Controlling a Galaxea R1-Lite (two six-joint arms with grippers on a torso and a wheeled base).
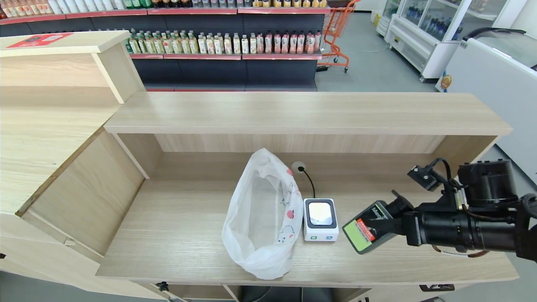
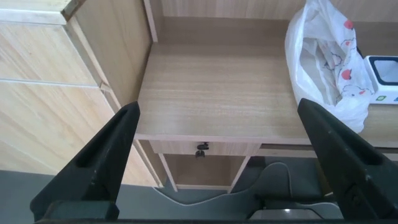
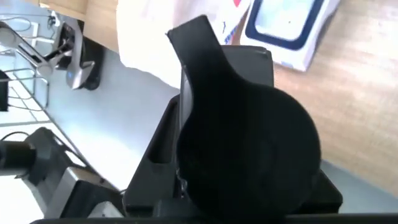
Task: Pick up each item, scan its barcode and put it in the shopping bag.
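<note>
Head view is showing the right gripper clamping a black box over the wooden counter, just beside the scanner; its green-and-red label is facing up, print too small to read. The white shopping bag is lying open against the scanner's other side. Left wrist view is showing the left gripper spread wide, empty, off the counter's front edge. Bottle shelves are standing behind.

The right gripper hides what seems to be the rear end of the dark box between its jaws. In the right wrist view the scanner is cut off at the edge. Milky plastic blurs the inside of the shopping bag.
</note>
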